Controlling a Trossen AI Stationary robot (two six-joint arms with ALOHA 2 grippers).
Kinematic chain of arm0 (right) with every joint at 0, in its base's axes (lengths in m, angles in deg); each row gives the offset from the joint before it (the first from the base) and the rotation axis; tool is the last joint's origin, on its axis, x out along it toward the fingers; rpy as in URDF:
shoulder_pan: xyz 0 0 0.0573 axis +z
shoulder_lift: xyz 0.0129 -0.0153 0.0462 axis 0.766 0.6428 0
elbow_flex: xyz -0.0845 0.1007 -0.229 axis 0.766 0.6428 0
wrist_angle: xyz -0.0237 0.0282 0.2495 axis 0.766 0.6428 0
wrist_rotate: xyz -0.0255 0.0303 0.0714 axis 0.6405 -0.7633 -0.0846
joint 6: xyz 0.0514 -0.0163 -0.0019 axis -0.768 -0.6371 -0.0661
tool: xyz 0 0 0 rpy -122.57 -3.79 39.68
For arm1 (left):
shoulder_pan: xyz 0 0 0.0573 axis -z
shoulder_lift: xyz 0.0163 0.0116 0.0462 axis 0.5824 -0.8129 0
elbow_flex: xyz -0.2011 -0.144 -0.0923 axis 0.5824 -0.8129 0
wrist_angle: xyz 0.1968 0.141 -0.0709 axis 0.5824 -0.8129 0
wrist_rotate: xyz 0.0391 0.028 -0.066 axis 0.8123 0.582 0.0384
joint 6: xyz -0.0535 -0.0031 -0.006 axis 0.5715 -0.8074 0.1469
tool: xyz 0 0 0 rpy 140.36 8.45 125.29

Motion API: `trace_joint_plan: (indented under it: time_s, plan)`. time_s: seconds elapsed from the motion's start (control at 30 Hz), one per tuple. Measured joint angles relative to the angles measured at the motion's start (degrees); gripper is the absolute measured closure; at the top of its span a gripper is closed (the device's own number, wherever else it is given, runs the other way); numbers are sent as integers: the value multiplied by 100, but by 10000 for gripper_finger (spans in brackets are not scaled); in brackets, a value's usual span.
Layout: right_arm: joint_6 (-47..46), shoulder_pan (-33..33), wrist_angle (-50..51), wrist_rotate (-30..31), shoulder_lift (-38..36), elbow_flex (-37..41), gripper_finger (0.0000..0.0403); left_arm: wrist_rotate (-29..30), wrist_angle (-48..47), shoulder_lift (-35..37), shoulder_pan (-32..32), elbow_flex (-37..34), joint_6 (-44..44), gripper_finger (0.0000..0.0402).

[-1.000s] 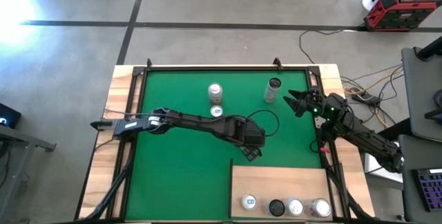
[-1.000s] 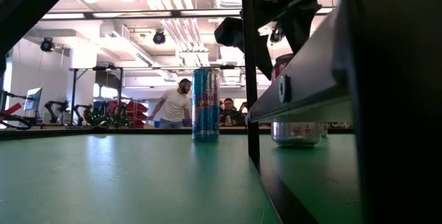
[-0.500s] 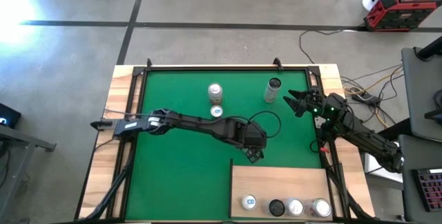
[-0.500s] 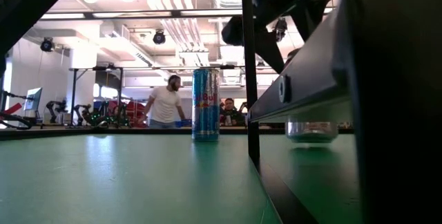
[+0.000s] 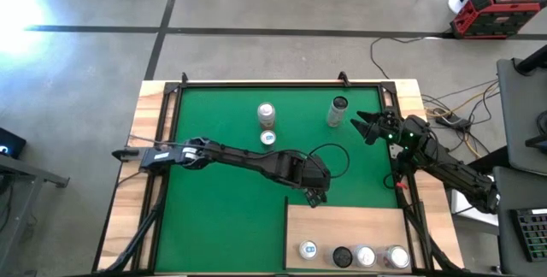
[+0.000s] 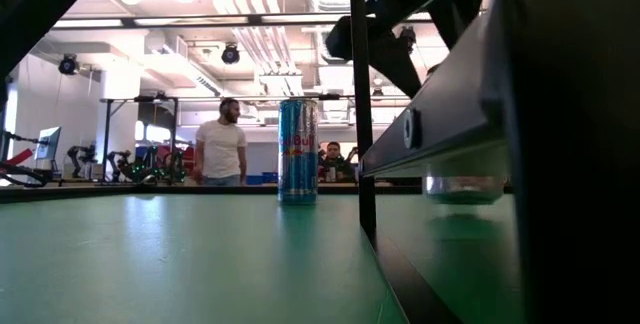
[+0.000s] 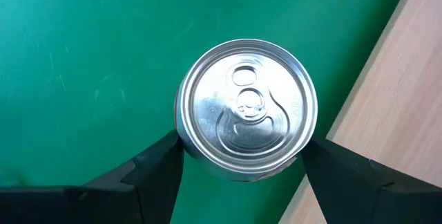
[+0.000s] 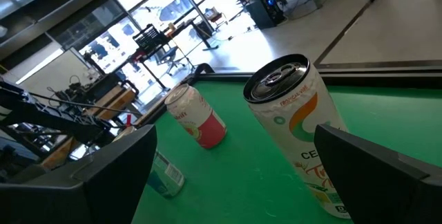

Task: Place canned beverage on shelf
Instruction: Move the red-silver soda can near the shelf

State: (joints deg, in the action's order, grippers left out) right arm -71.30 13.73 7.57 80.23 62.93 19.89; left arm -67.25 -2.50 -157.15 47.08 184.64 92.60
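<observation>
L arm stretched low across green mat, left claw clamped on silver can held just off shelf corner; right claw wide open, empty, well beyond shelf.

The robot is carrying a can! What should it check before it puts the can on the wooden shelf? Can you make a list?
1. Left tool holds the can on both sides: ok.
2. Can upright, lid facing up: ok.
3. Can lifted off the green mat: ok, the low view shows a gap beneath it.
4. Can over the shelf: not ok, it hangs beside the shelf's edge.
5. Free room on the shelf behind the four cans already there: ok.
6. Right tool out of the way: ok, open, by the tall can.
</observation>
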Motion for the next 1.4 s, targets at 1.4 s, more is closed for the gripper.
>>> trace_joint_plan:
  time_s: [1.4]
  plan:
    - [-1,1,1,-1,0,0,19,694,2468,-302,153,-33,-1768,144]
